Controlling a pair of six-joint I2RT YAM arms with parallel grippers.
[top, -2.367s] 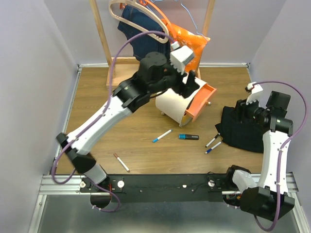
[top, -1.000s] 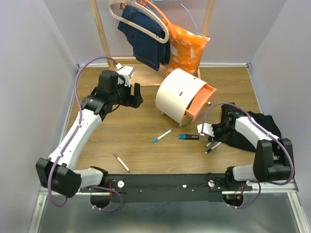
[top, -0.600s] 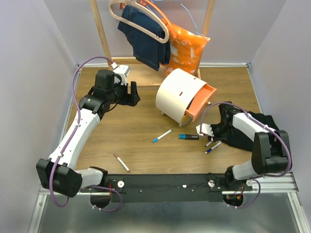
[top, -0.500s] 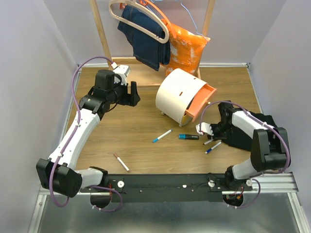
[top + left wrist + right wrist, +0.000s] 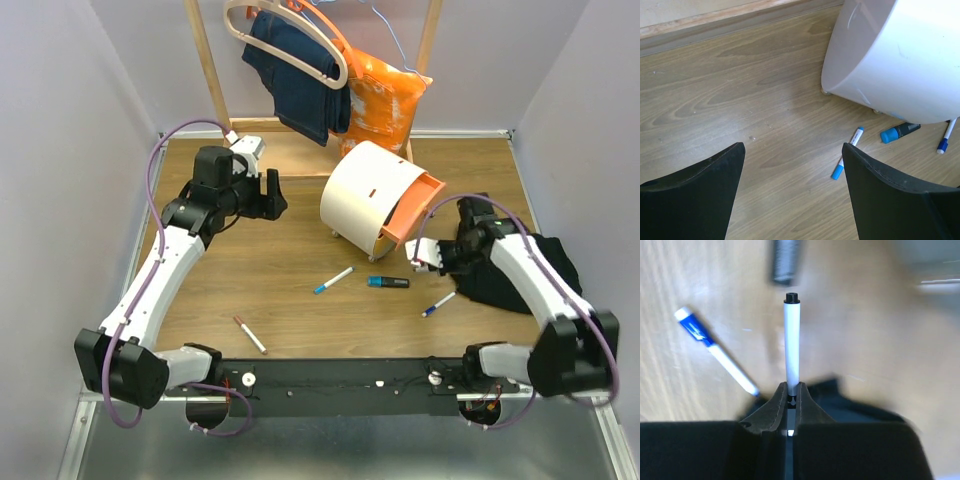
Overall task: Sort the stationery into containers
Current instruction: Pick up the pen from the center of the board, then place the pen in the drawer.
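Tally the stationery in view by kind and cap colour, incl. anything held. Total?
Blue-capped white pens: 2
Black marker with blue cap: 1
Dark-red-capped white pen: 1
Black-capped white pen, held in right claw: 1
Total: 5

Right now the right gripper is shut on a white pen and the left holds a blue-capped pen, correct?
The left gripper is open and empty; in the left wrist view the blue-capped pen lies on the table. Otherwise right.
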